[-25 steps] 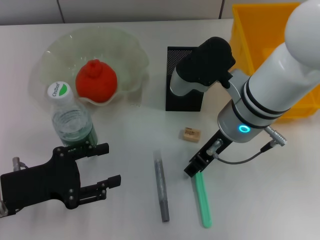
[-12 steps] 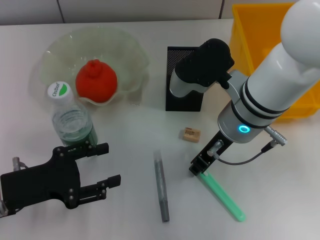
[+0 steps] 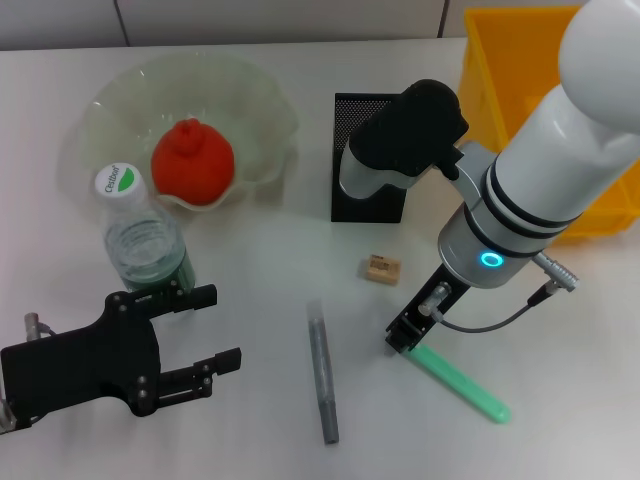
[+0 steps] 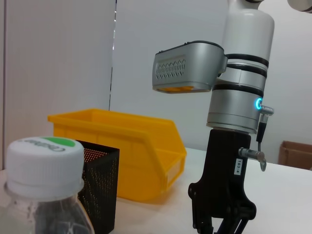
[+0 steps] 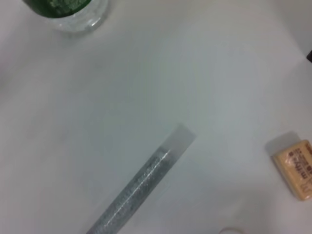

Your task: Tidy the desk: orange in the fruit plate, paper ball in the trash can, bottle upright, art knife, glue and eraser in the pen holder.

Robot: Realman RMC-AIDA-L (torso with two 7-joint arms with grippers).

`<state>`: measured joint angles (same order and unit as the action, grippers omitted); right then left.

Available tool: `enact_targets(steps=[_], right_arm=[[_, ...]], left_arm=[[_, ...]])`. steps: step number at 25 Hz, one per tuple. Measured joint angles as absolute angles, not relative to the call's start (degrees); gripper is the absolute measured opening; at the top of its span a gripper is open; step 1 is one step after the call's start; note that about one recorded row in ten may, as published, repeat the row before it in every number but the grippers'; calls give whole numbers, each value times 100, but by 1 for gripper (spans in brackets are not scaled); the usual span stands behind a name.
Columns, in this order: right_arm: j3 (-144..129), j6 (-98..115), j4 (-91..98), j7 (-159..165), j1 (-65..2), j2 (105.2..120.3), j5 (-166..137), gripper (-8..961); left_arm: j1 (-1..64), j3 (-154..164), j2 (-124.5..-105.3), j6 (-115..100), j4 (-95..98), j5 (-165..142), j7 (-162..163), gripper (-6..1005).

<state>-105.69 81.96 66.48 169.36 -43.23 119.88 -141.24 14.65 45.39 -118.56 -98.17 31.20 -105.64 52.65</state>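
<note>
A: Where does the knife (image 3: 460, 385) sit right now?

B: It lies low over the tabletop (image 3: 260, 260), at about 5 o'clock from the eraser (image 3: 380, 268). Your right hand (image 3: 403, 340) is clamped on its near end only. The long green body sticks out toward 4 o'clock, tip away from you.

A: So what worries you?

B: The end grip. With that much length hanging past the fingers, I'd judge the knife can swivel or slide out as you lift. If it droops, the free tip may drag on the tabletop.

A: And at the pen holder (image 3: 345, 150)?

B: That's at 12 o'clock from your hand, with the eraser between them. Carry the knife low and you could knock the eraser aside. The holder's mouth is narrow and partly hidden behind your own arm. Bring the knife in tilted and it may catch the mesh rim, tip the holder or bounce out.

A: Anything else close by?

B: The glue (image 3: 322, 370) lies at 9 o'clock from your hand, near enough for a swinging knife to roll it. Your left hand (image 3: 225, 325) sits open at 8 o'clock above the tabletop, just beside the upright bottle (image 3: 140, 245). Move that arm carelessly and the bottle could topple.
</note>
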Motion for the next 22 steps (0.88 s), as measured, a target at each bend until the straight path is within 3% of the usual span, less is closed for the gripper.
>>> enact_targets(steps=[4,13,19,22], right_arm=[[-10578,8237,6646,16910,-4330,11987,-14138,172],[-10342,8369,7264,16747,-4032,11941,-14126,173],[-8986,8657,8925,16220,-3236,11940,-14076,173],[-8129,8049,10095,15554,-2441,11946,-13383,172]], left_arm=[[1468,4533,-11856,-9811,3120,-10564,5265,726],[1468,4536,-11854,-9809,3120,-10563,5267,726],[1484,4551,-11850,-9831,3120,-10558,5312,726],[1501,4552,-11847,-9839,3120,-10562,5341,726]])
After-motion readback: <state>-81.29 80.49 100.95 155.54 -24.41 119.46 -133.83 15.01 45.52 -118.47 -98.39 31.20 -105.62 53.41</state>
